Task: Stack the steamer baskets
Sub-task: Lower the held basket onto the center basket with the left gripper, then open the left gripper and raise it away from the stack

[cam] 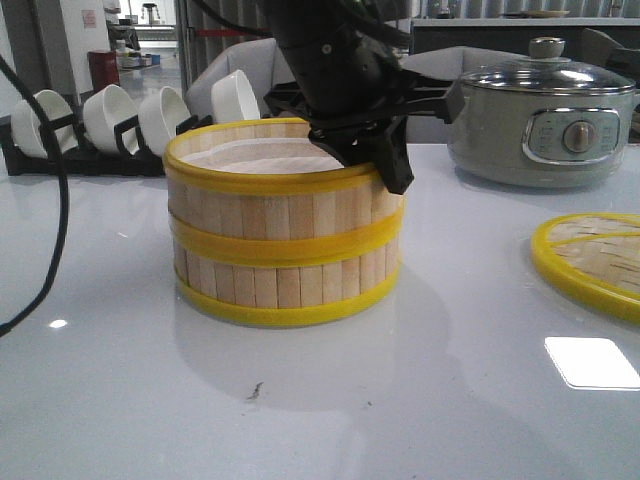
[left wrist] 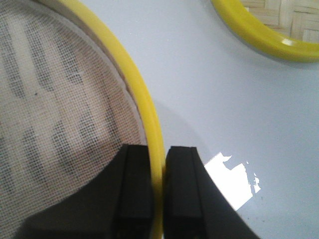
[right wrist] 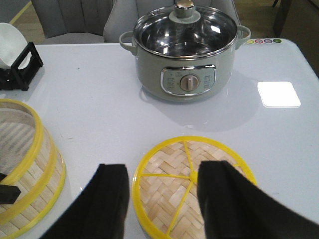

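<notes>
Front view: two steamer baskets (cam: 285,225) stacked at table (cam: 420,400) centre, woven lid (cam: 592,262) at three o'clock, grey pot (cam: 543,120) at two o'clock. Left gripper (left wrist: 158,186) clenched on upper basket's yellow rim (left wrist: 144,99), one finger inside, one outside. Right gripper (right wrist: 162,199) spread wide, grasping nothing, above lid.

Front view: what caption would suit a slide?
Left gripper pinches the rim of the upper steamer basket, stacked on the lower basket.
</notes>
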Tool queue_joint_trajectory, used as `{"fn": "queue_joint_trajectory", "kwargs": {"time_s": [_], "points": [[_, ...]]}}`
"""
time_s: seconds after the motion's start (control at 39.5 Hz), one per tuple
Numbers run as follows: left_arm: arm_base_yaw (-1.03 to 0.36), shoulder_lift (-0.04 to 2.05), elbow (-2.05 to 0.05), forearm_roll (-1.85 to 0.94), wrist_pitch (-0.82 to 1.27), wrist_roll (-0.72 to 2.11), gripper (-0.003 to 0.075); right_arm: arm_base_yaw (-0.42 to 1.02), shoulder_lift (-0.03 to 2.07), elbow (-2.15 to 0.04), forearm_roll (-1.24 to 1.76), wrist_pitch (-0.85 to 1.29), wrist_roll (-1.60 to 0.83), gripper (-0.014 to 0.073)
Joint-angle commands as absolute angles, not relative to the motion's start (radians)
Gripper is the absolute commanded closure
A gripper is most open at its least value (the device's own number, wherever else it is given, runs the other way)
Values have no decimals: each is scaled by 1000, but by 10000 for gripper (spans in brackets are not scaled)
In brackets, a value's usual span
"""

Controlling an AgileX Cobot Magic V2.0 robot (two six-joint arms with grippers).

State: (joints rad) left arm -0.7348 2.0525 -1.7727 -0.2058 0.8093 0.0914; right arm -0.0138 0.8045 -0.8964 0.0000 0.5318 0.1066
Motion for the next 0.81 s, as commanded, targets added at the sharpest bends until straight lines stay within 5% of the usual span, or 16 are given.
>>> {"fn": "queue_joint_trajectory", "kwargs": {"time_s": [0.0,0.13,0.41,0.79], "points": [[-749,1991,-1808,-253,738,98,634,-14,803,-933,0,457,105,161],[-749,1991,-1820,-253,740,98,601,-14,803,-933,0,457,105,161],[-749,1991,-1898,-237,769,98,307,-14,803,-933,0,457,105,161],[-749,1991,-1907,-234,835,97,290,-14,803,-933,0,467,105,161]]}}
